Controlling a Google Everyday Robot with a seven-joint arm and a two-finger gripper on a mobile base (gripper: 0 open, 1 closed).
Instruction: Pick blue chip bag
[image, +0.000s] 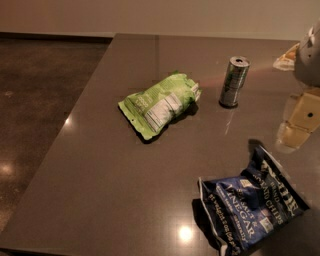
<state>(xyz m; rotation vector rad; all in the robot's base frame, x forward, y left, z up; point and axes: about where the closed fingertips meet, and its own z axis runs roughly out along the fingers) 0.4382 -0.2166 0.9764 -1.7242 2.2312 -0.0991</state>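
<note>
Okay, nearest to us, the blue chip bag (252, 207) lies crumpled on the table (100, 165), down at five o'clock from the table's middle. Its white lettering faces up and its near end runs toward the bottom edge of view. Up from it, at one o'clock, the hand (302, 117) hangs at the right edge of view, beyond the bag's far end and apart from it. Spread or pressed together? Spread. Farther out, the light green snack bag (160, 104) lies slanted near the table's middle, white label up, at ten o'clock from the blue one and well apart. At two o'clock from the green bag, near it, a metal can (234, 81) stands upright. Toward the far right, the pale yellowish thing (286, 56) is the hand's other finger, partly hidden. Dark floor (35, 90) lies off at nine o'clock.
</note>
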